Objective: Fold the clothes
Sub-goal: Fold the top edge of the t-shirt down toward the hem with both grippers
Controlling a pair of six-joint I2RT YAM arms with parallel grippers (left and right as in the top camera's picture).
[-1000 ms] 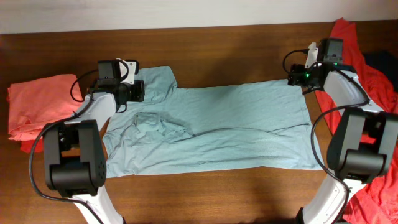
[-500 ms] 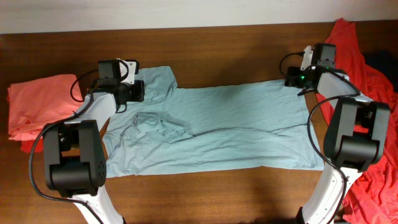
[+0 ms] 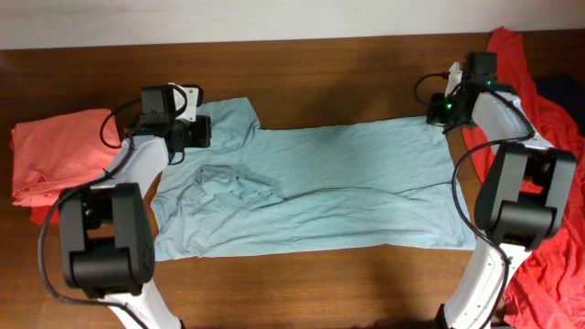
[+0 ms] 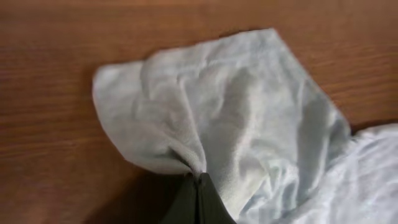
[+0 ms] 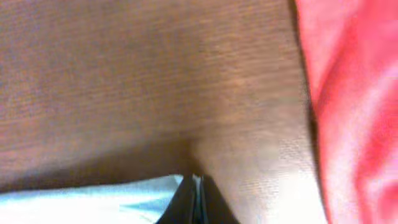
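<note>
The clothes' pale grey-blue T-shirt (image 3: 311, 187) lies spread flat across the middle of the table, rumpled near its left sleeve. My left gripper (image 3: 203, 133) is shut on that far-left sleeve (image 4: 236, 118), the cloth bunching into the closed fingertips (image 4: 199, 177). At the far right corner of the shirt, my right gripper (image 3: 441, 117) is shut, and a thin pale strip of the shirt's edge (image 5: 93, 202) runs in between its fingertips (image 5: 197, 180).
A salmon-pink garment (image 3: 55, 160) lies folded at the table's left edge. A red garment (image 3: 539, 100) is heaped along the right side, close to my right arm and seen as the red garment (image 5: 354, 93) beside the gripper. Dark fabric (image 3: 559, 91) lies on it.
My right gripper has closed on the shirt's far right corner after shifting a little there. The left gripper stays shut on the sleeve.
</note>
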